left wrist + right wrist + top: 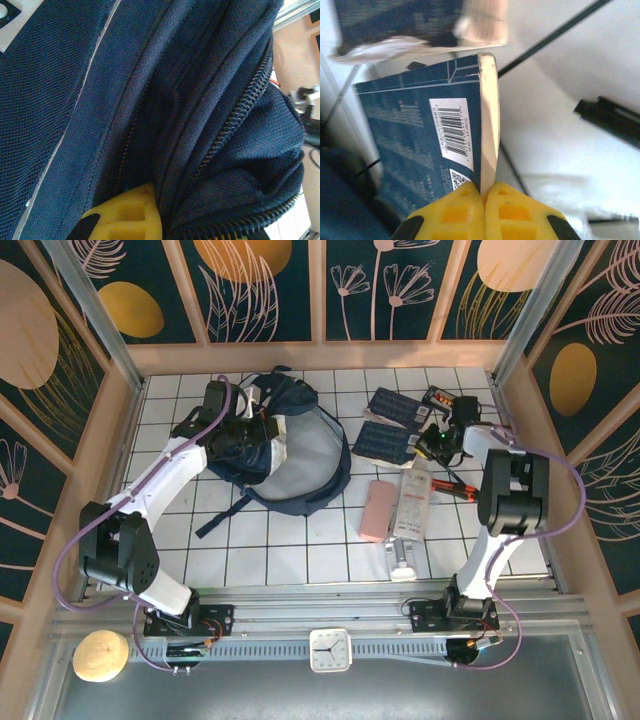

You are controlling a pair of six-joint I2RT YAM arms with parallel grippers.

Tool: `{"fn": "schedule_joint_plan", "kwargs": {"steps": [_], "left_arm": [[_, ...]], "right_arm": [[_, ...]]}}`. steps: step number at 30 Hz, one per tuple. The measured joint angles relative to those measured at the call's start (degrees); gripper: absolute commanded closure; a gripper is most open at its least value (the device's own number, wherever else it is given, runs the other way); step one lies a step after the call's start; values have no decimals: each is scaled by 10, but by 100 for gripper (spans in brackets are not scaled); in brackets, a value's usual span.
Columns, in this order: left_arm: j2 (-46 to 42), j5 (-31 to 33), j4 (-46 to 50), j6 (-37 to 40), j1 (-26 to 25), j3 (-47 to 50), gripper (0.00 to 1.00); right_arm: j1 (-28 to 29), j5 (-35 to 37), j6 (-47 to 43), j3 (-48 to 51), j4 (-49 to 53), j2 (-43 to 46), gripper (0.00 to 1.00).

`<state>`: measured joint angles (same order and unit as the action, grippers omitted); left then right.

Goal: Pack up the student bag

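Student bag [300, 465] lying toward far-left corner of table [290, 560]; left gripper [268, 430] clamping its opening fabric. Right gripper [485, 192] pinching blue book [420, 140] by thin edge, far-right side. Book risking swinging, slipping free during lift.

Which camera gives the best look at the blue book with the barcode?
The right wrist view: the blue book sits close up, barcode visible, its edge pinched in the right gripper's jaws. The top view shows it small, from above. The left wrist view faces the student bag.
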<state>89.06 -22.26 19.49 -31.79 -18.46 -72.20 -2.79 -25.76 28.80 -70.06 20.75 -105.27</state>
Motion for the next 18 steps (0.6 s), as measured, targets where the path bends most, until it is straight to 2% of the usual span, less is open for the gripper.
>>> {"fn": "schedule_joint_plan", "kwargs": {"steps": [8, 14, 18], "left_arm": [[3, 4, 0, 0, 0, -7, 100], [14, 6, 0, 0, -3, -18, 100], [19, 7, 0, -2, -4, -26, 100]], "right_arm": [[-1, -23, 12, -10, 10, 169, 100], [2, -55, 37, -34, 44, 236, 100], [29, -74, 66, -41, 50, 259, 100]]}}
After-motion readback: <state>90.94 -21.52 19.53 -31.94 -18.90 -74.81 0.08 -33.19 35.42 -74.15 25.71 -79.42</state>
